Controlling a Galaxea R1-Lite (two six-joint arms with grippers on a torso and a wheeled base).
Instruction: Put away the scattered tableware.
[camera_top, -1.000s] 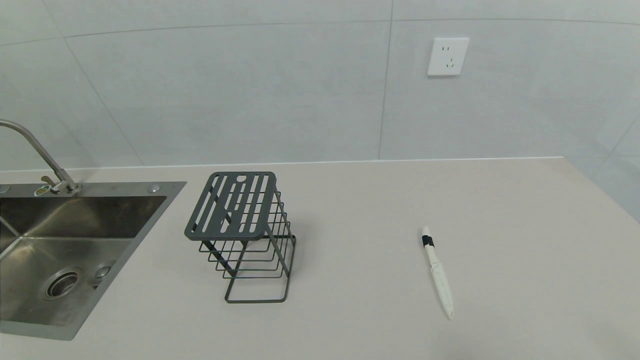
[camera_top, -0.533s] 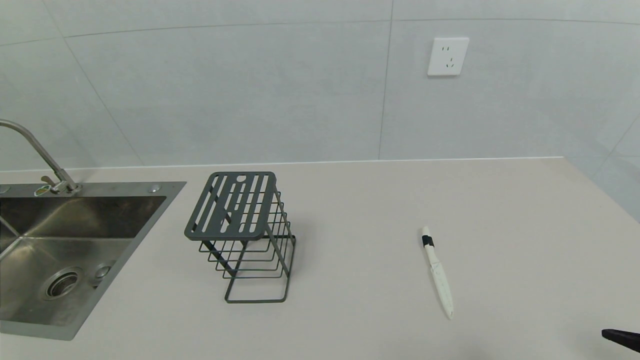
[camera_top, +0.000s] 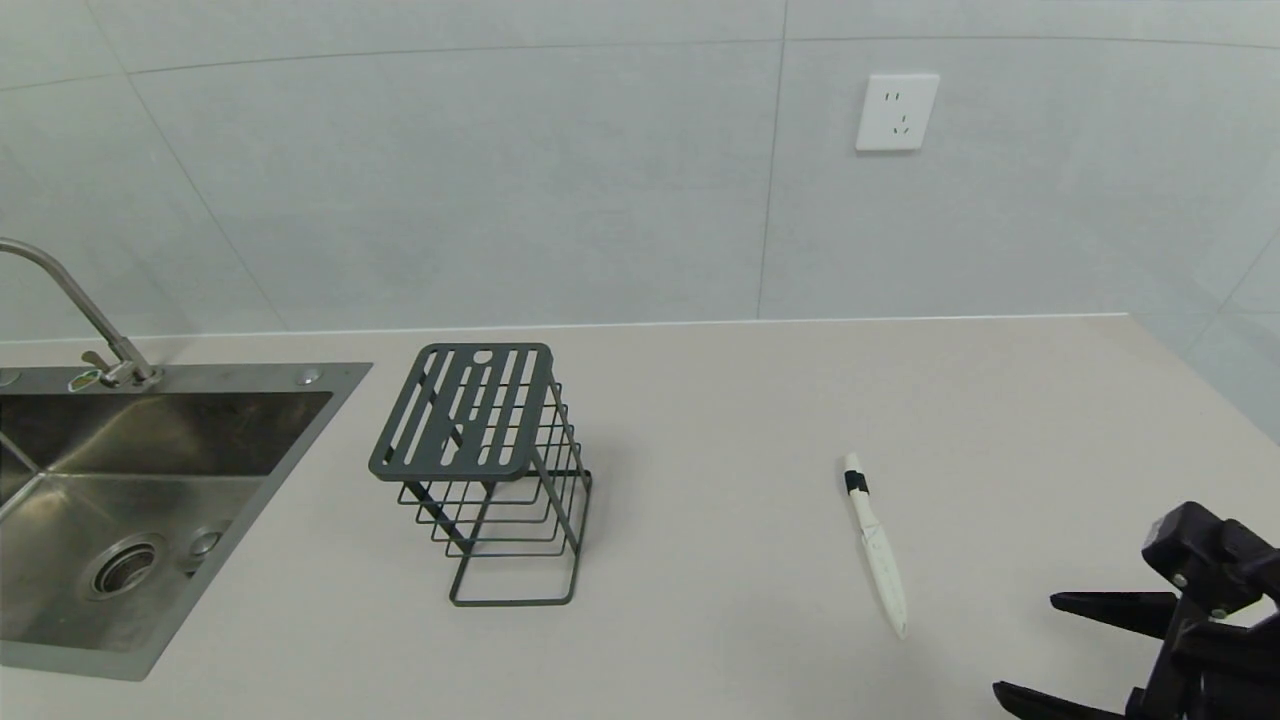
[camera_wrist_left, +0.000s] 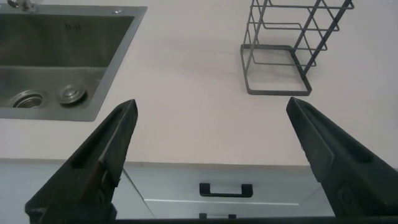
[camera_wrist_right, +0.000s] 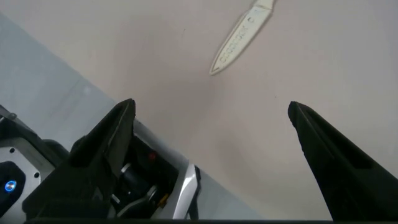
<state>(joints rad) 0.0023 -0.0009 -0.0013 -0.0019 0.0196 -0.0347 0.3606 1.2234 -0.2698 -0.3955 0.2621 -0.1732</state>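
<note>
**A:** Where was the knife when you looked?

**B:** You had it lying flat on the counter, right of centre in the head view, tip toward the lower edge. It was well apart from the rack standing left of centre beside the sink.

**A:** And your grippers?

**B:** Your right gripper sat in the lower right corner, fingers spread wide and holding nothing, near the knife's tip but clear of it. Your left gripper was likewise parted and empty, above the counter's front edge.

The knife lies on the counter (right gripper near, jaws apart).
</note>
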